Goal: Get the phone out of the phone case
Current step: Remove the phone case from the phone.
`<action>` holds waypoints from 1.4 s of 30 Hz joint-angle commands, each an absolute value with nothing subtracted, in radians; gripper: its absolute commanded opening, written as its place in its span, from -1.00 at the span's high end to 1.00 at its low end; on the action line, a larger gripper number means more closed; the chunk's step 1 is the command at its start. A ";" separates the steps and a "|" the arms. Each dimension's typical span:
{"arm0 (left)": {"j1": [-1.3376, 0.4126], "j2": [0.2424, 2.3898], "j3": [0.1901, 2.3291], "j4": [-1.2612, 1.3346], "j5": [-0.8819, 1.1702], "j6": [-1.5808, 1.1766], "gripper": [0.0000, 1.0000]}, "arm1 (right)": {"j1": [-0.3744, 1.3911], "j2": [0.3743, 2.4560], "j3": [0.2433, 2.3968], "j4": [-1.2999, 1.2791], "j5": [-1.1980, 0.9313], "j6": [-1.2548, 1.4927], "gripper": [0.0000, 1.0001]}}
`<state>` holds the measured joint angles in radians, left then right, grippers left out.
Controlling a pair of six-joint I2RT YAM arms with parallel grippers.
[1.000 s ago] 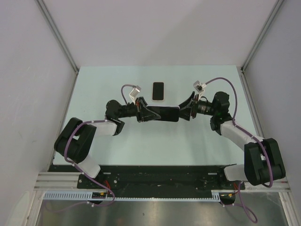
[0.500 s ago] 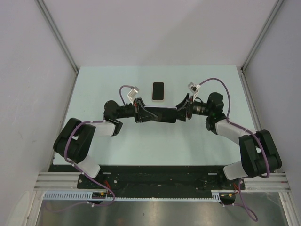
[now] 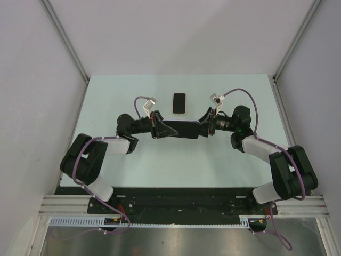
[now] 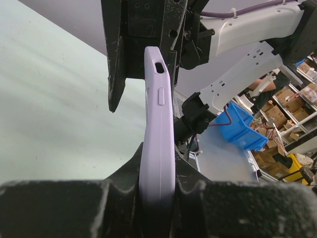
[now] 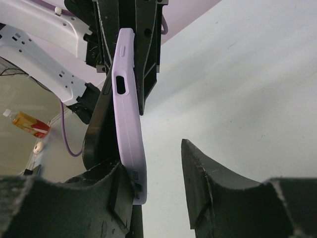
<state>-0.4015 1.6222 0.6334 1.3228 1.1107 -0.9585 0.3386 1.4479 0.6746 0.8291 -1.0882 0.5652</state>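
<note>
A lilac phone case (image 4: 158, 114) hangs above the table between my two grippers, lying left to right. In the top view its dark upper face (image 3: 184, 129) shows, which looks like the phone's screen. My left gripper (image 4: 157, 166) is shut on the case's left end, both fingers pressed on its flat sides. The right gripper (image 5: 152, 163) is open around the right end. The case (image 5: 128, 124) rests against one finger (image 5: 116, 191), and a clear gap separates it from the other finger (image 5: 208, 183). From above, the left gripper (image 3: 161, 129) and the right gripper (image 3: 205, 128) face each other.
A second phone (image 3: 179, 103) with a pale rim lies flat on the pale green table (image 3: 160, 160), just beyond the held case. Grey walls and metal posts close in the table on the left, right and back.
The right arm has moved left, bringing its gripper over the case's right end, and its jaws have narrowed. The left gripper has kept its hold and shifted slightly left.
</note>
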 commanded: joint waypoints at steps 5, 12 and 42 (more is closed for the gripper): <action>-0.385 1.628 0.635 1.681 0.822 -0.913 1.00 | 0.445 1.454 0.687 0.888 -1.169 0.612 0.15; -0.382 1.628 0.630 1.681 0.815 -0.908 0.99 | 0.476 1.470 0.687 0.894 -1.175 0.618 0.17; -0.385 1.663 0.667 1.680 0.864 -0.966 0.29 | 0.457 1.457 0.689 0.908 -1.146 0.644 1.00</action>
<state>-0.3794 1.6424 0.6090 1.3331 1.0920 -0.9787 0.3973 1.4811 0.6746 0.8574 -1.0702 0.6113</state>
